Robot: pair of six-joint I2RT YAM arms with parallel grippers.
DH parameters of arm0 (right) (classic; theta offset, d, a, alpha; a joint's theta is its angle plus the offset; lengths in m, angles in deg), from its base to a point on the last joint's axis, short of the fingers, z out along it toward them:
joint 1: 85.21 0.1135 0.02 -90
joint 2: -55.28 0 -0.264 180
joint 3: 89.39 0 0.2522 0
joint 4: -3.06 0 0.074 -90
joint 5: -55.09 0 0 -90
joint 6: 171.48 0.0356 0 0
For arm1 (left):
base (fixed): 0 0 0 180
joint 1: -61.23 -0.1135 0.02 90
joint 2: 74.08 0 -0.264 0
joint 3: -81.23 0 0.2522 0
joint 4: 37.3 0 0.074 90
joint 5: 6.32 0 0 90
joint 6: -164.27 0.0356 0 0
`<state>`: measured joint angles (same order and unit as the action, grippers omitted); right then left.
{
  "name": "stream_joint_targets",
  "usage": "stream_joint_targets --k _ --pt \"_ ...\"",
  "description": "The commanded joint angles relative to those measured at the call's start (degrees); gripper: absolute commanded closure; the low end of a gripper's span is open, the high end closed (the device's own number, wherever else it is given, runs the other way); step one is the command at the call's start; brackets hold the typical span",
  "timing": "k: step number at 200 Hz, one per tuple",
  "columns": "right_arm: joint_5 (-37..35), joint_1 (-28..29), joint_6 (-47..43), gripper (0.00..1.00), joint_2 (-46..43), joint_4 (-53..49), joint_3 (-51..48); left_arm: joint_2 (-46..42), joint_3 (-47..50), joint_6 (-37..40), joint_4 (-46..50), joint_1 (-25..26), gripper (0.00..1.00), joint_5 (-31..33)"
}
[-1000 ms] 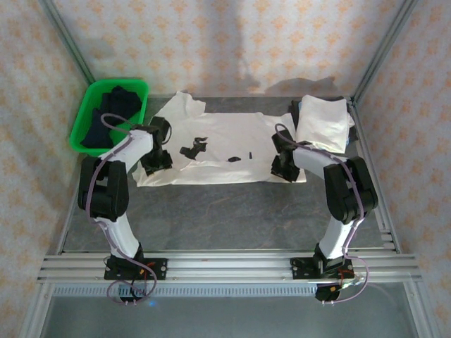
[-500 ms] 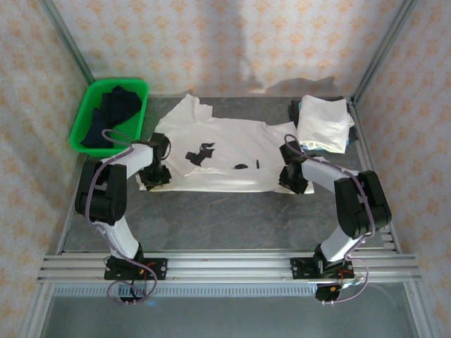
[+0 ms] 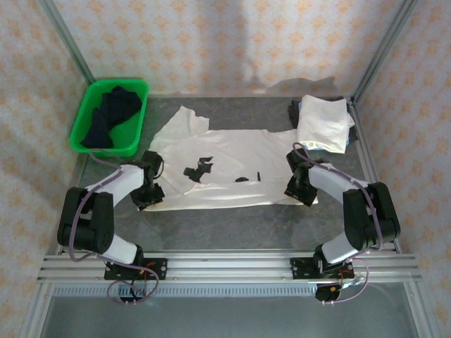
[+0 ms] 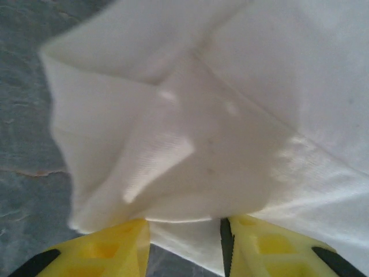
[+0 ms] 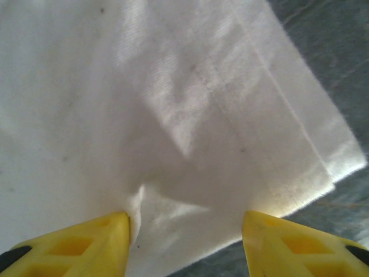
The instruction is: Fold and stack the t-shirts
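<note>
Both arms have dragged the spread t-shirt nearer across the surface, flattening it for folding. The left claw is open at the near-left hem; the right claw has its fingers apart at the near-right corner.

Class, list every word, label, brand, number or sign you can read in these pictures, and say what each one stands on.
No text can be read in any view.
Spread t-shirt: black printed marks, too small to make out as letters or as a picture.
Folded t-shirt: plain, no print to see.
Green basket: no label to see.
</note>
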<state>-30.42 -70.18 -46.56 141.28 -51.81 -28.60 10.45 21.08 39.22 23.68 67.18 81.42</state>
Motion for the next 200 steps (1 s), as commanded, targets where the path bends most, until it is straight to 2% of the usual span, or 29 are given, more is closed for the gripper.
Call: stream_joint_targets --k 1,34,60,145,176,188,200 --pt "-4.93 -0.52 0.3 0.45 -3.57 -5.13 1.67 -3.76 -4.56 -1.94 4.01 0.36 0.53 3.0" --pt "-4.35 -0.6 -1.14 0.37 -7.3 -3.02 3.77 -1.74 -11.83 -3.26 4.08 11.26 0.45 2.96" --pt "-3.45 -0.53 -1.61 0.35 -7.45 -0.93 4.35 2.82 -12.14 -6.47 0.12 16.07 0.44 -0.76" --pt "-4.14 -0.71 -2.44 0.35 -6.99 1.15 2.67 11.54 -12.96 -11.02 -11.79 17.63 0.56 -11.51" --pt "-4.05 -0.79 -2.48 0.35 -6.94 1.53 2.12 12.05 -12.77 -10.95 -11.91 17.73 0.6 -11.76" --pt "-4.13 -0.79 -2.57 0.35 -6.94 1.73 2.1 11.98 -12.76 -10.78 -12.01 17.73 0.66 -11.87" --pt "-4.16 -0.92 -2.65 0.35 -6.81 1.76 2.18 12.29 -12.93 -10.57 -12.35 17.78 0.77 -12.36"
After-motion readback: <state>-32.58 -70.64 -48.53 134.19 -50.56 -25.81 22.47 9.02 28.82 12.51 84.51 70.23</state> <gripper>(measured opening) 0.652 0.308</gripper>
